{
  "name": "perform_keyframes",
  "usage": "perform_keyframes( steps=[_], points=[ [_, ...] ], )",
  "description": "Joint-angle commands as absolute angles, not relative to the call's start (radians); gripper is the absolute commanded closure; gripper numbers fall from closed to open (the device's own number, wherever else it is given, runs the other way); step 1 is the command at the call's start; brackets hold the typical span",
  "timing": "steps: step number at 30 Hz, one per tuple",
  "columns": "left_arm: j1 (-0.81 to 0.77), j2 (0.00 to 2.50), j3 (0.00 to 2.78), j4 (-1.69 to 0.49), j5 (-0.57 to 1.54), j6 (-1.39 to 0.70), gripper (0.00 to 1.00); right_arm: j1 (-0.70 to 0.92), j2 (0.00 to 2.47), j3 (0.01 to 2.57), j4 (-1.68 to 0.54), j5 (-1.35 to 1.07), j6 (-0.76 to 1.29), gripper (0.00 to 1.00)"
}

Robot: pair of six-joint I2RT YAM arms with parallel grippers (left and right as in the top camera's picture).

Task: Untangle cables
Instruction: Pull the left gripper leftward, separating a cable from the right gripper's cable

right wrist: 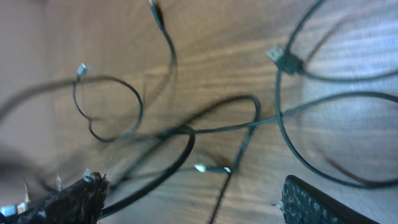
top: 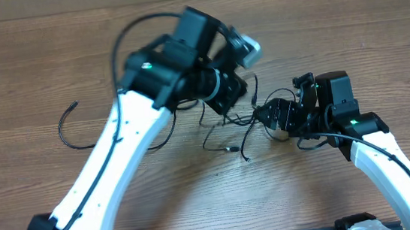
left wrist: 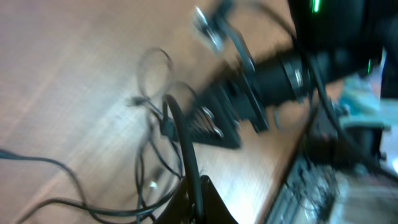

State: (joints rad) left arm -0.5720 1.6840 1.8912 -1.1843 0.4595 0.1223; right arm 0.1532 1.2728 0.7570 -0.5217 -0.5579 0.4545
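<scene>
End effectors, two: left (left wrist: 198, 202) tight on one cable (left wrist: 180, 134), right (right wrist: 189, 202) apart over tangled cables (right wrist: 186, 130).

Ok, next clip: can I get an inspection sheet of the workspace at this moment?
Surface: wooden table, no marks seen.
Job's things: cables tangled at the centre between the two arms; one loose cable lies apart on the left side.
Clutter: nothing seen.
Grippers: left gripper shut, with a strand of the tangle running out from its fingers; right gripper open above the strands, holding nothing.
Cables: thick black arm wires run along the arms.
Surroundings: blurred equipment beyond the table edge in the left wrist view; cannot tell what it is.
</scene>
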Motion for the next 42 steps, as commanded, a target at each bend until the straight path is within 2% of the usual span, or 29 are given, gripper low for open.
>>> perform_keyframes(
  steps=[1, 5, 15, 22, 23, 24, 26, 28, 29, 32, 42],
  points=[
    [-0.508, 1.580, 1.943, -1.138, 0.382, 0.017, 0.96, 0.158, 1.271, 0.739, -0.555, -0.535, 0.371, 0.11],
    [-0.401, 1.512, 1.943, -1.103, 0.279, -0.112, 0.96, 0.158, 1.271, 0.739, -0.587, -0.434, 0.366, 0.10],
    [-0.025, 1.421, 1.943, -1.180, 0.302, -0.290, 0.96, 0.158, 1.271, 0.739, -0.582, -0.382, 0.366, 0.09],
    [0.006, 1.470, 1.932, -1.369, 0.321, -0.292, 0.95, 0.158, 1.271, 0.739, -0.575, -0.382, 0.366, 0.09],
    [0.006, 1.480, 1.931, -1.390, 0.308, -0.292, 0.92, 0.158, 1.271, 0.739, -0.575, -0.382, 0.366, 0.09],
    [0.006, 1.492, 1.931, -1.414, 0.293, -0.292, 0.84, 0.158, 1.271, 0.739, -0.575, -0.382, 0.366, 0.09],
    [0.006, 1.515, 1.931, -1.449, 0.259, -0.292, 0.41, 0.158, 1.271, 0.739, -0.576, -0.382, 0.366, 0.09],
    [0.006, 1.538, 1.931, -1.480, 0.205, -0.294, 0.21, 0.158, 1.271, 0.739, -0.577, -0.382, 0.366, 0.09],
    [0.006, 1.549, 1.931, -1.495, 0.178, -0.297, 0.16, 0.158, 1.271, 0.739, -0.578, -0.382, 0.366, 0.09],
    [0.006, 1.574, 1.931, -1.531, 0.146, -0.300, 0.13, 0.158, 1.271, 0.739, -0.578, -0.382, 0.366, 0.09],
    [0.006, 1.588, 1.892, -1.589, 0.121, -0.304, 0.15, 0.158, 1.271, 0.739, -0.578, -0.382, 0.366, 0.09]
  ],
)
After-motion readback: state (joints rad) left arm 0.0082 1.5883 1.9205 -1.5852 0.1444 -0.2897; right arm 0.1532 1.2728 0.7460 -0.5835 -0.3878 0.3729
